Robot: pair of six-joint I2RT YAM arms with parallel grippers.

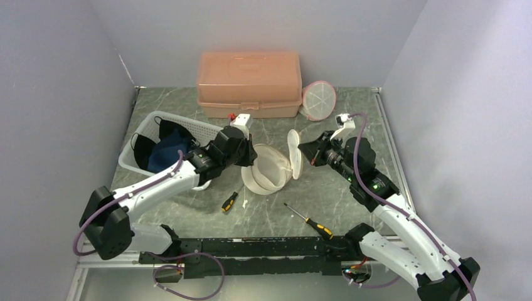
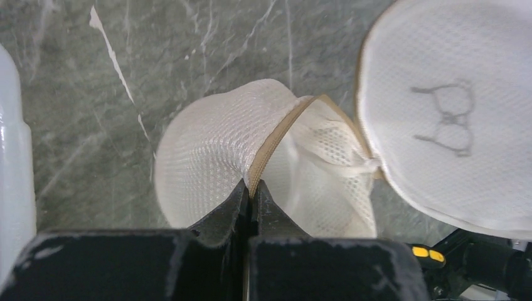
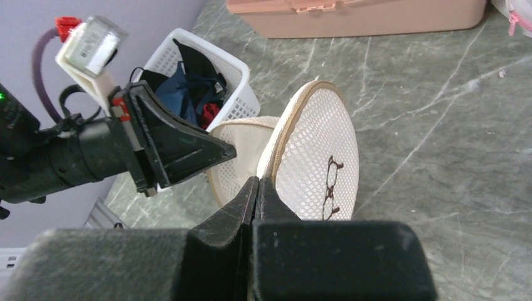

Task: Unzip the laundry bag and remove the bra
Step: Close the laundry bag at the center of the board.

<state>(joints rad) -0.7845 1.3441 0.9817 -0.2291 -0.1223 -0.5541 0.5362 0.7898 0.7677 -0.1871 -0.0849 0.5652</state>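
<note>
White mesh laundry bag, round, tan-edged

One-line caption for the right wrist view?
Right gripper pinches the open lid; left gripper holds the bag, basket behind.

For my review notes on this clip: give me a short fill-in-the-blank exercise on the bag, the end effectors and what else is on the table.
1. The left end effector and the right end effector are each ___ on the tan rim of the laundry bag.
2. In the top view, the white basket sits to the ___ of that bag.
3. The two small tools lying on the table are ___.

Missing words: shut; left; screwdrivers.
</note>
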